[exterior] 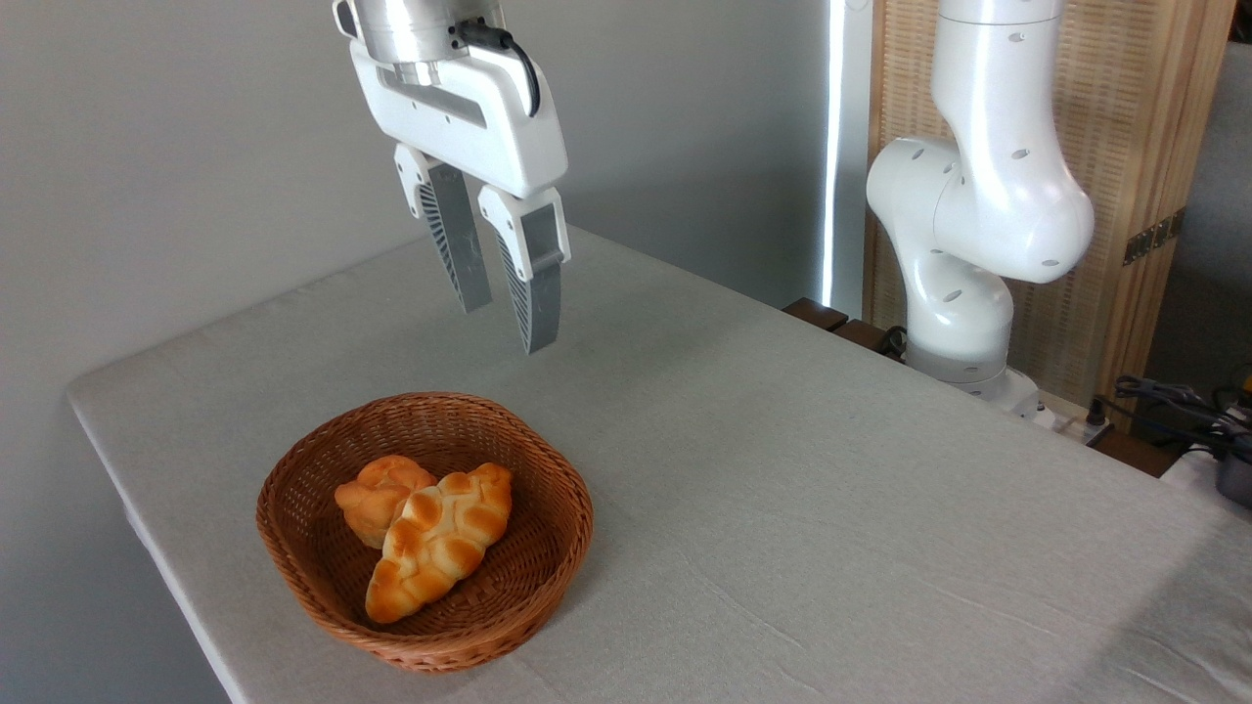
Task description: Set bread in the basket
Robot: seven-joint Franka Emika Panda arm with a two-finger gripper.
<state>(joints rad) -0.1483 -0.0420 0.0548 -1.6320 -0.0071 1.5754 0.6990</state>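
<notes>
Bread point(440, 541) in basket point(548, 469), pincer point(509, 323) empty above

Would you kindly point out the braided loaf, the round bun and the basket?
braided loaf point(440, 543): fixed camera, middle of its crust.
round bun point(377, 494): fixed camera, its top.
basket point(293, 469): fixed camera, left rim.

One braided bread point(440, 543) loaf and one small knotted bun point(377, 497) lie in a single wicker basket point(293, 528) on one cloth-covered table point(782, 489); one gripper point(506, 326) hangs above, and apparently several cables point(1174, 401) sit at the right edge.
</notes>
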